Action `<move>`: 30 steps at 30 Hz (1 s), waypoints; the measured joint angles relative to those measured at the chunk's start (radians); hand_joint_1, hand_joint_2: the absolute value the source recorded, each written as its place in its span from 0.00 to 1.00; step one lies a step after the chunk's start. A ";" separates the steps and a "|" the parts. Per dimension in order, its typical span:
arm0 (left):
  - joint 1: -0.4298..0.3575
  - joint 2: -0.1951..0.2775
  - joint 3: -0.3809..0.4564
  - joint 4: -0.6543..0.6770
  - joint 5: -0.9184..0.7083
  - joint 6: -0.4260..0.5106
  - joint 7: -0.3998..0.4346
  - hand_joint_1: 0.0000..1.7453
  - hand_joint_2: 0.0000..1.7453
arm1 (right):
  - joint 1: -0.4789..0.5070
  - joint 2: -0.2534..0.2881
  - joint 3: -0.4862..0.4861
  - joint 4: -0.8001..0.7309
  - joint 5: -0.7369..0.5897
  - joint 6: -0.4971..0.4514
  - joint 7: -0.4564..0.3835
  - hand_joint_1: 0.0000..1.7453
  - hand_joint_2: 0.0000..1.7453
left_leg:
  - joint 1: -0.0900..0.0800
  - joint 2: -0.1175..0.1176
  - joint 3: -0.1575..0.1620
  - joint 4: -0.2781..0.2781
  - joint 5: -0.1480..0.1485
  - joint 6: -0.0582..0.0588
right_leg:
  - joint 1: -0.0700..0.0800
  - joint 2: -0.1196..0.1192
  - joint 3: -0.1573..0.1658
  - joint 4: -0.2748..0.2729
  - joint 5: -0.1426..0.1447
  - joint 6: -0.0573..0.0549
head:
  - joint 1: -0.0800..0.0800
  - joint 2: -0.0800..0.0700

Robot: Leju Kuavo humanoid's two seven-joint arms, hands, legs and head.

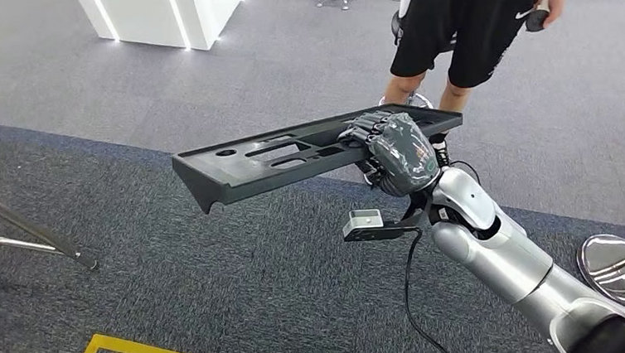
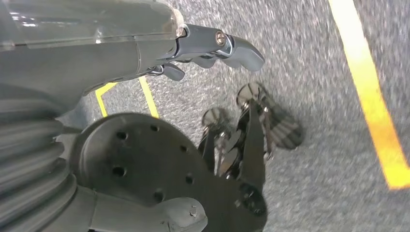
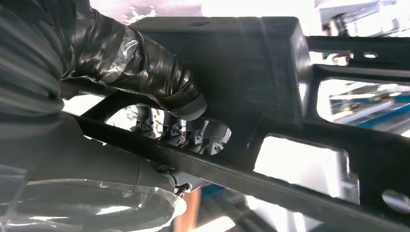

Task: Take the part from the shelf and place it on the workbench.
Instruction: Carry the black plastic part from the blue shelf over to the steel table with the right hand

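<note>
- Done, I judge: the right hand point(image 1: 396, 150) grips the part point(image 1: 275, 158), held level in the air over carpet point(image 1: 218, 299).
- Left: carrying it to the workbench.
- Left hand point(image 2: 212, 48) hangs, holding nothing, fingers loosely apart.

Even, bright indoor light fills the head view, with soft shadows on the grey carpet point(image 1: 218, 299). The left wrist view is blurred by motion. The right wrist view is backlit: the dark part point(image 3: 270, 87) is silhouetted against blown-out glare.
</note>
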 joint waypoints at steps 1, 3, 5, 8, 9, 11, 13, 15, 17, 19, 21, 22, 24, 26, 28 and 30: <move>0.000 0.000 0.000 0.000 0.000 0.000 0.000 0.00 1.00 | -0.001 0.003 0.003 0.003 0.005 0.001 0.004 1.00 1.00 | 0.000 -0.013 0.001 0.000 0.000 0.002 | 0.000 0.014 -0.038 0.066 -0.026 0.001 | 0.000 0.000; 0.001 0.001 0.000 0.000 0.001 0.000 0.001 0.00 1.00 | -0.004 0.017 0.017 0.013 0.024 0.005 0.021 1.00 1.00 | 0.000 -0.043 0.002 0.001 -0.001 0.003 | 0.000 0.021 -0.092 0.146 -0.035 0.004 | 0.000 0.000; 0.002 0.001 0.000 0.000 0.003 0.000 0.003 0.00 1.00 | -0.014 0.040 0.036 0.025 0.042 0.010 0.038 1.00 1.00 | 0.001 -0.075 0.006 0.005 -0.004 -0.001 | -0.003 0.028 -0.079 0.084 0.031 0.004 | 0.000 0.000; 0.002 0.002 0.000 0.000 0.004 0.000 0.005 0.00 1.00 | -0.031 0.065 0.059 0.037 0.051 0.012 0.047 1.00 1.00 | 0.002 -0.117 0.000 0.021 -0.013 -0.016 | -0.015 0.090 -0.011 -0.088 0.113 0.004 | 0.000 0.000; 0.002 0.003 0.000 0.000 0.005 0.000 0.006 0.00 1.00 | -0.035 0.071 0.064 0.041 0.053 0.012 0.048 1.00 1.00 | 0.003 -0.130 -0.005 0.023 -0.015 -0.022 | -0.015 0.103 -0.003 -0.108 0.113 0.001 | 0.000 0.000; 0.006 0.004 0.000 0.000 0.005 0.000 0.006 0.00 1.00 | -0.043 0.084 0.073 0.048 0.055 0.013 0.050 1.00 1.00 | 0.007 -0.153 -0.012 0.023 -0.014 -0.034 | -0.012 0.091 0.000 -0.114 0.110 -0.010 | 0.000 0.000; 0.009 0.005 0.000 -0.001 0.005 0.001 0.006 0.00 1.00 | -0.051 0.099 0.079 0.053 0.058 0.014 0.051 1.00 1.00 | 0.006 -0.119 -0.023 0.044 -0.027 -0.047 | -0.012 0.066 0.008 -0.122 0.111 -0.024 | -0.001 0.000; 0.007 0.006 0.000 -0.002 0.005 0.001 0.006 0.00 1.00 | -0.056 0.107 0.084 0.056 0.062 0.014 0.052 1.00 1.00 | 0.006 -0.048 -0.064 0.132 -0.075 -0.057 | -0.009 0.039 0.017 -0.127 0.108 -0.036 | -0.001 0.000; 0.006 0.006 0.000 -0.002 0.005 0.000 0.007 0.00 1.00 | -0.057 0.107 0.089 0.061 0.065 0.014 0.055 1.00 1.00 | 0.013 -0.016 -0.131 0.256 -0.124 -0.064 | -0.004 0.010 0.022 -0.127 0.102 -0.041 | -0.001 0.000; 0.008 0.006 0.000 -0.002 0.003 -0.002 0.008 0.00 1.00 | -0.057 0.108 0.094 0.066 0.065 0.013 0.059 1.00 1.00 | 0.018 -0.009 -0.154 0.289 -0.116 -0.067 | -0.001 -0.019 0.028 -0.127 0.096 -0.041 | -0.001 0.000; 0.009 0.006 0.000 -0.002 0.001 -0.003 0.007 0.00 1.00 | -0.058 0.109 0.097 0.068 0.065 0.012 0.061 1.00 1.00 | 0.018 0.010 -0.100 0.180 -0.048 -0.062 | 0.001 -0.046 0.039 -0.127 0.087 -0.038 | -0.001 0.000; 0.009 0.006 0.000 -0.003 -0.001 -0.003 0.007 0.00 1.00 | -0.059 0.109 0.098 0.068 0.065 0.012 0.062 1.00 1.00 | 0.012 0.032 -0.066 0.113 -0.023 -0.057 | 0.003 -0.058 0.045 -0.127 0.082 -0.034 | -0.001 0.000; 0.008 0.006 0.000 -0.003 -0.002 -0.003 0.005 0.00 1.00 | -0.061 0.108 0.098 0.068 0.065 0.011 0.063 1.00 1.00 | 0.001 0.062 -0.025 0.034 -0.003 -0.044 | 0.008 -0.078 0.054 -0.128 0.075 -0.025 | -0.001 0.000; 0.010 0.006 0.000 -0.004 -0.002 -0.002 0.005 0.00 1.00 | -0.063 0.109 0.098 0.068 0.065 0.010 0.064 1.00 1.00 | -0.004 0.049 -0.023 0.024 -0.007 -0.033 | 0.011 -0.098 0.060 -0.133 0.072 -0.015 | -0.001 0.000; 0.012 0.006 0.000 -0.004 -0.002 -0.001 0.004 0.00 1.00 | -0.065 0.109 0.098 0.066 0.065 0.009 0.064 1.00 1.00 | 0.002 0.026 -0.013 0.010 -0.002 -0.023 | 0.007 -0.079 0.064 -0.124 0.060 -0.006 | -0.001 0.000; 0.010 0.005 0.000 -0.005 -0.002 0.000 0.003 0.00 1.00 | -0.068 0.105 0.098 0.065 0.065 0.007 0.064 1.00 1.00 | 0.008 0.004 -0.002 -0.003 0.004 -0.011 | 0.001 -0.018 0.030 -0.051 0.019 0.000 | 0.000 0.000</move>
